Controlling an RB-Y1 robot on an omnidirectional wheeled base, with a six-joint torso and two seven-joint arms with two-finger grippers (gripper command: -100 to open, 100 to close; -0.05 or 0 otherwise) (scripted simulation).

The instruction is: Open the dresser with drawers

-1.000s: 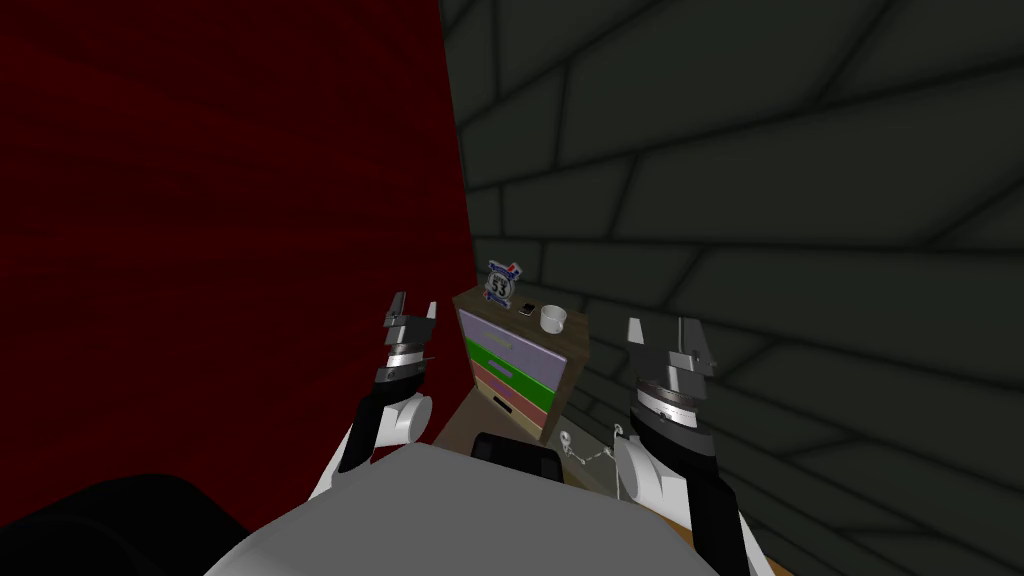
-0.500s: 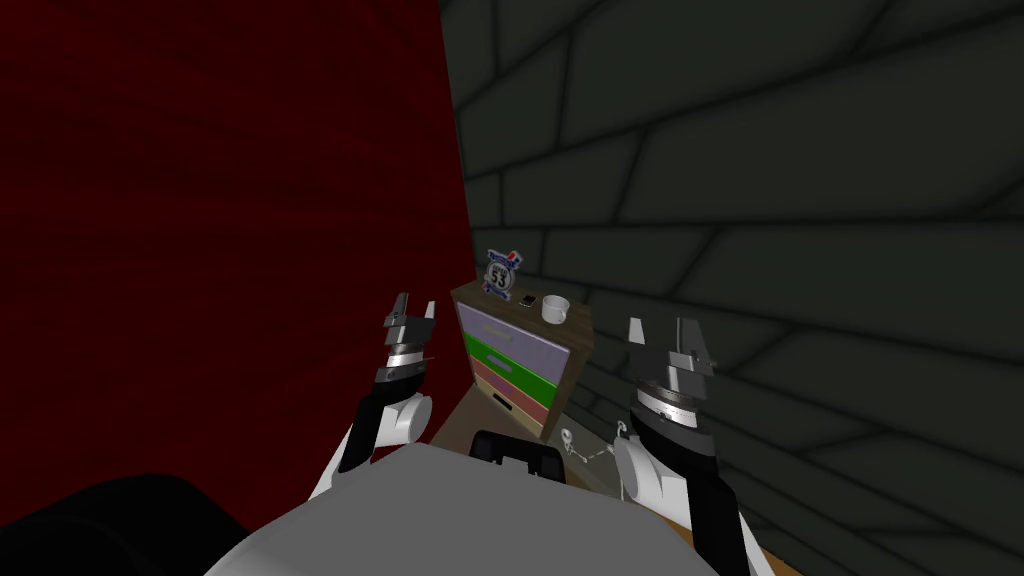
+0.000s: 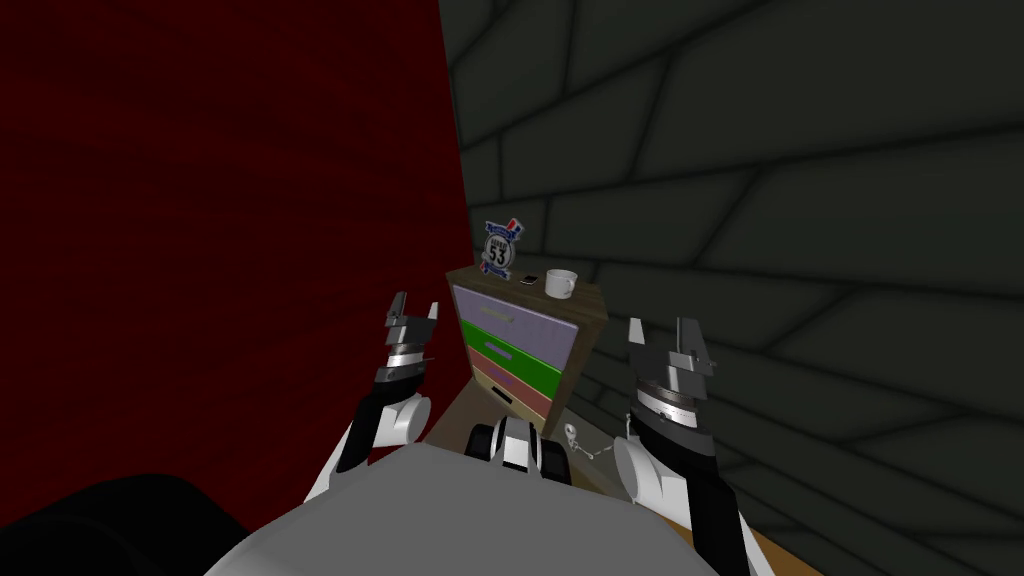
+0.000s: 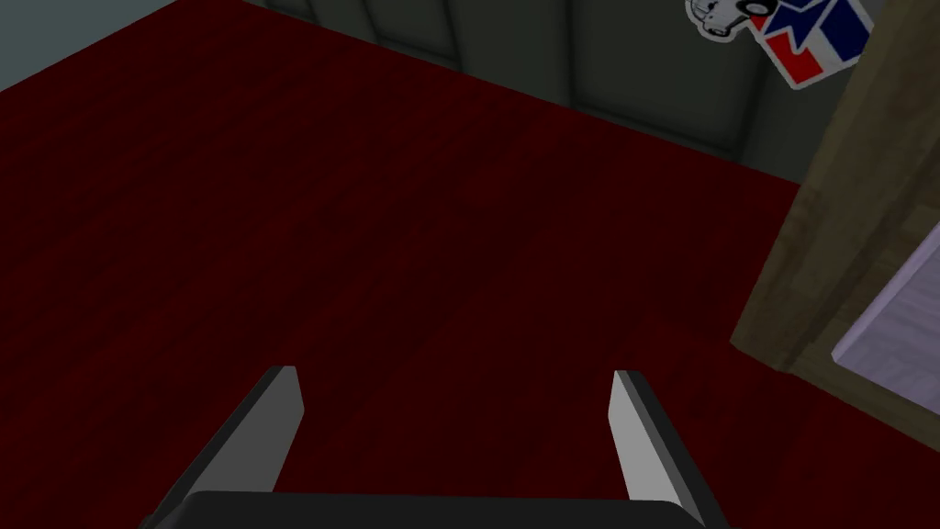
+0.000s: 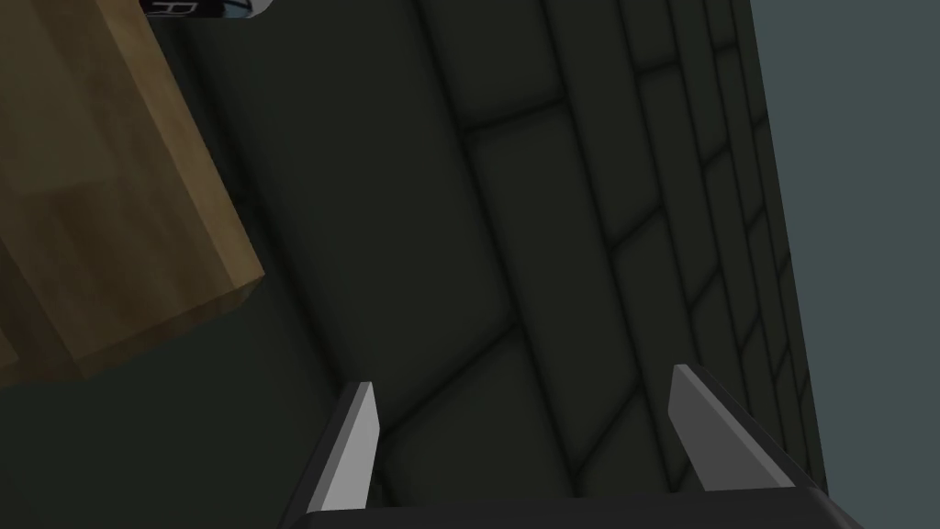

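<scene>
The dresser is seen in the far corner, set between the red wall and the dark tiled wall, with its lilac, green and pink drawers shut and a white mug stood on top. The left gripper and the right gripper are held raised nearer, to its left and right, each with fingers spread apart.

Domestic room corner: dark red wall meets dark grey block-patterned wall. Furnishing: small wooden dresser with lilac, green and pink drawers; white mug on top, "53" sign behind.
</scene>
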